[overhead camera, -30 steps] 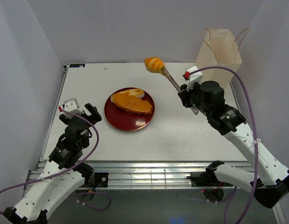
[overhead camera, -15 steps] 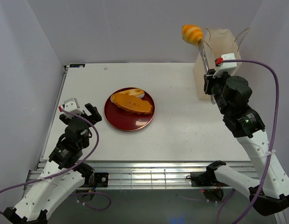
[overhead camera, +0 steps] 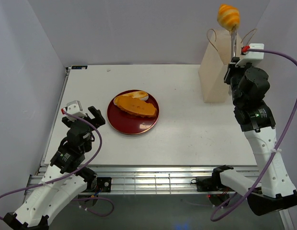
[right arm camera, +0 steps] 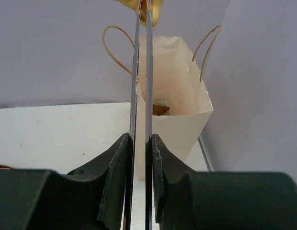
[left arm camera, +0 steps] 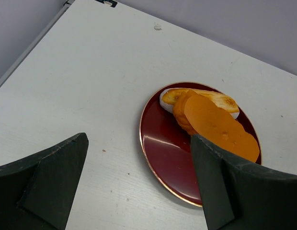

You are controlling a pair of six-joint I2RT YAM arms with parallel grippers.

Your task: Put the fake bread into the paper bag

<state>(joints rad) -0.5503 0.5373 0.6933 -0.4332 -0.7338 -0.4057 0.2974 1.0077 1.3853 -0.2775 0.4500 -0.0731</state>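
Observation:
My right gripper (overhead camera: pixel 233 67) is shut on slim metal tongs (right arm camera: pixel 141 72). The tongs point upward and pinch a golden croissant (overhead camera: pixel 228 16) high above the open top of the cream paper bag (overhead camera: pixel 216 72). In the right wrist view the bag (right arm camera: pixel 182 120) stands open just behind the tongs, and a brown bread piece (right arm camera: pixel 160 109) lies inside. Two more breads, a long orange loaf (overhead camera: pixel 135 106) and a pale slice (overhead camera: pixel 139 95), lie on the dark red plate (overhead camera: pixel 131 125). My left gripper (left arm camera: pixel 139 191) is open and empty, hovering well above the table to the left of the plate.
The bag stands at the table's far right, close to the right wall (overhead camera: pixel 282 57). The plate sits mid-table. Grey walls close in the left, back and right sides.
My right arm has swung right and upward, carrying the tongs and croissant from mid-table to above the bag. The left arm has not moved.

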